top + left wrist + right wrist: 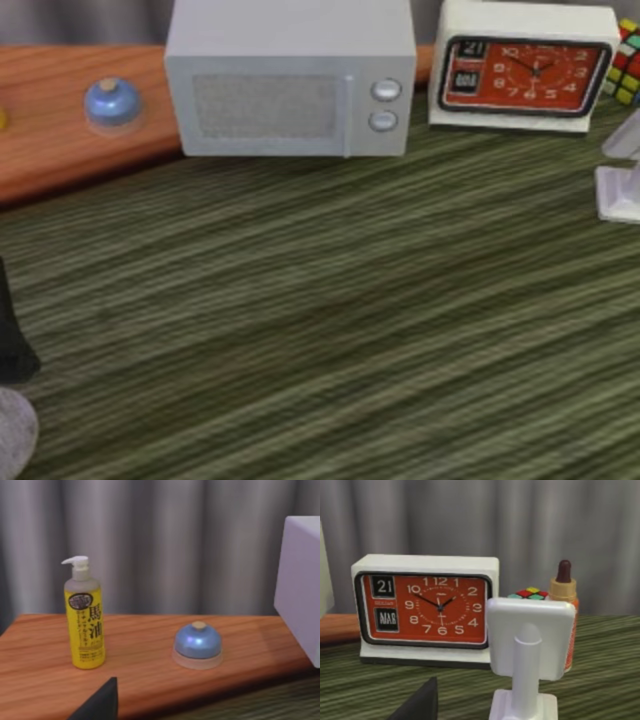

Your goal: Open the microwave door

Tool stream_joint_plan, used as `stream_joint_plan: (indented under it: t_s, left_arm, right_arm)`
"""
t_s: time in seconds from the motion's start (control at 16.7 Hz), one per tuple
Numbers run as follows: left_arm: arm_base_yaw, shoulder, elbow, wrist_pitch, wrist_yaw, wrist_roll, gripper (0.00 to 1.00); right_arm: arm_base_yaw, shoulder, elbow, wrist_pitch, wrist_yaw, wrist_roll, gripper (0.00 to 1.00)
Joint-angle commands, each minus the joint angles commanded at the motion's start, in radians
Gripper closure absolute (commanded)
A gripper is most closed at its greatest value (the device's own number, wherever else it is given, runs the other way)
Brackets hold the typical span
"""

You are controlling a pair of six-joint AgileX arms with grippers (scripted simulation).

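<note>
Microwave [290, 75], boxy light-grey, door [268, 106] with speckled mesh window flush; either tool's opening cannot be told.

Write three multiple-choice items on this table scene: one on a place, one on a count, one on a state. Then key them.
1. The blue bell stands:
A. left of the microwave
B. in front of the clock
C. on top of the microwave

2. Round knobs on the microwave front:
A. one
B. two
C. four

3. The microwave door is:
A. wide open
B. removed
C. shut

Key: 1 A, it sits on the wooden board at the top view's left; 2 B, two silver knobs are stacked on the right panel; 3 C, the door lies flush with the front.
</note>
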Motion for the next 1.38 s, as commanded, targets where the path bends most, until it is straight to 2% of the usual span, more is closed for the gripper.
stream_joint_plan:
  t_s: [0.3,0.54,0.84,1.38]
  left_arm:
    - [-0.020,0.047,0.058,-0.025,-0.002,-0.014,0.00]
    - [-0.084,0.229,0.268,-0.126,-0.019,-0.063,0.00]
    - [-0.201,0.609,0.690,-0.342,-0.067,-0.163,0.00]
    - [-0.455,1.495,1.638,-0.845,-0.195,-0.397,0.00]
  right_arm:
    - [0.000,0.000,0.000,0.000,0.000,0.000,0.00]
    - [0.000,0.000,0.000,0.000,0.000,0.000,0.00]
    - [0.000,0.000,0.000,0.000,0.000,0.000,0.00]
    - [0.000,0.000,0.000,0.000,0.000,0.000,0.00]
